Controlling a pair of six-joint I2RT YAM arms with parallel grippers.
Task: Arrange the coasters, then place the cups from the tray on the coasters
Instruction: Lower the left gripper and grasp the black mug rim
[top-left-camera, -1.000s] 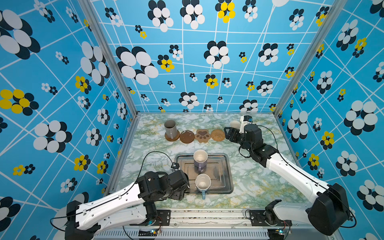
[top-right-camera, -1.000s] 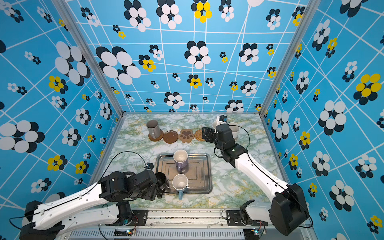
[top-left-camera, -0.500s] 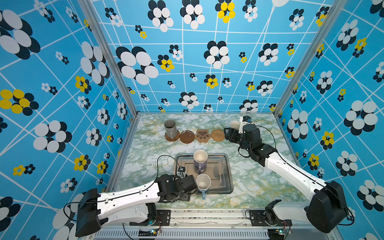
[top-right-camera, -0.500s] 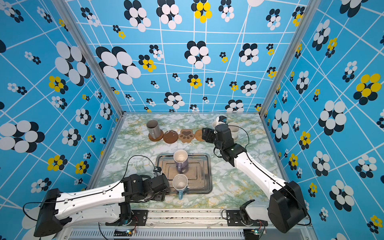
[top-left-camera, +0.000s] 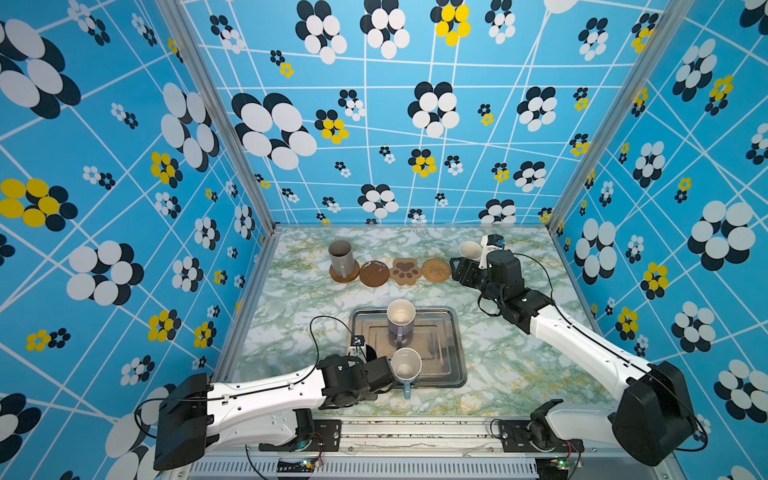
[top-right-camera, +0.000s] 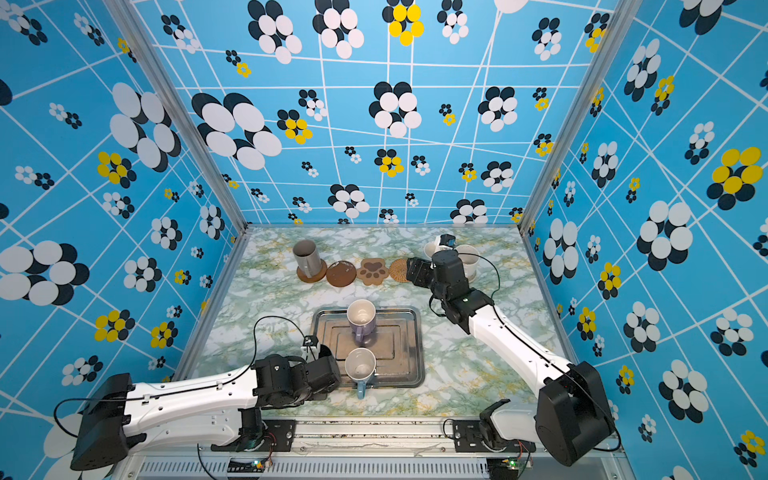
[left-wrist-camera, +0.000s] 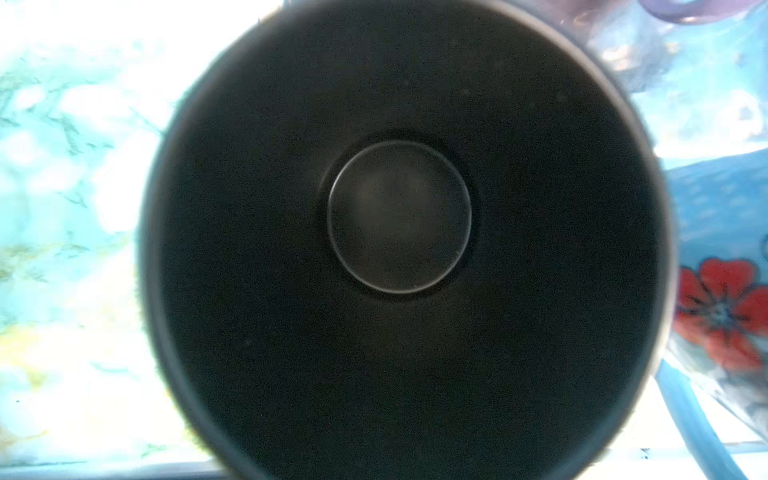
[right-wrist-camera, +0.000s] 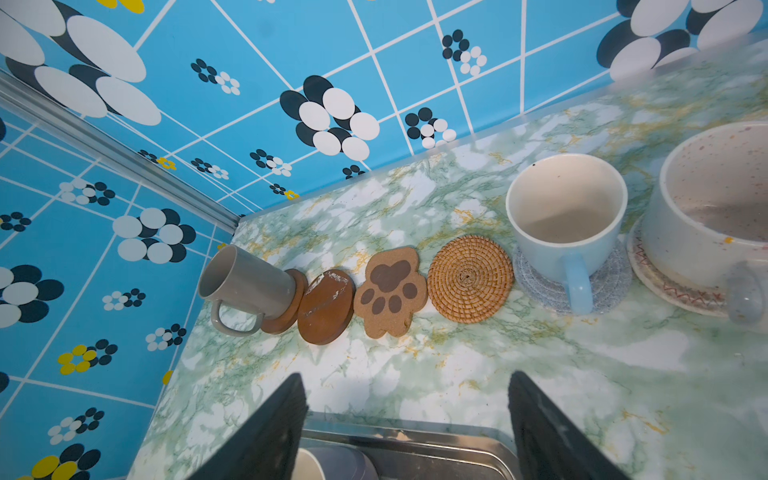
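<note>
My left gripper (top-left-camera: 377, 369) hangs over the black mug (left-wrist-camera: 399, 216) at the tray's (top-left-camera: 446, 349) front left corner. The left wrist view looks straight down into that mug, and the jaws are hidden. A lavender mug (top-left-camera: 401, 322) and a light blue mug (top-left-camera: 406, 368) stand in the tray. At the back, the grey steel cup (right-wrist-camera: 247, 284) sits on a brown coaster (right-wrist-camera: 291, 311). Beside it lie a brown disc (right-wrist-camera: 326, 307), a paw coaster (right-wrist-camera: 390, 293) and a rattan coaster (right-wrist-camera: 469, 278). My right gripper (right-wrist-camera: 406, 376) is open and empty, just in front of the row.
At the back right a light blue mug (right-wrist-camera: 565, 216) stands on a pale coaster (right-wrist-camera: 536, 291) and a cream mug (right-wrist-camera: 706, 208) on another pale coaster (right-wrist-camera: 665, 286). Blue patterned walls close in the marbled table (top-left-camera: 299, 316) on three sides.
My left arm has reached forward and lower over the black mug at the tray's corner. The right gripper has shifted slightly and stays open.
</note>
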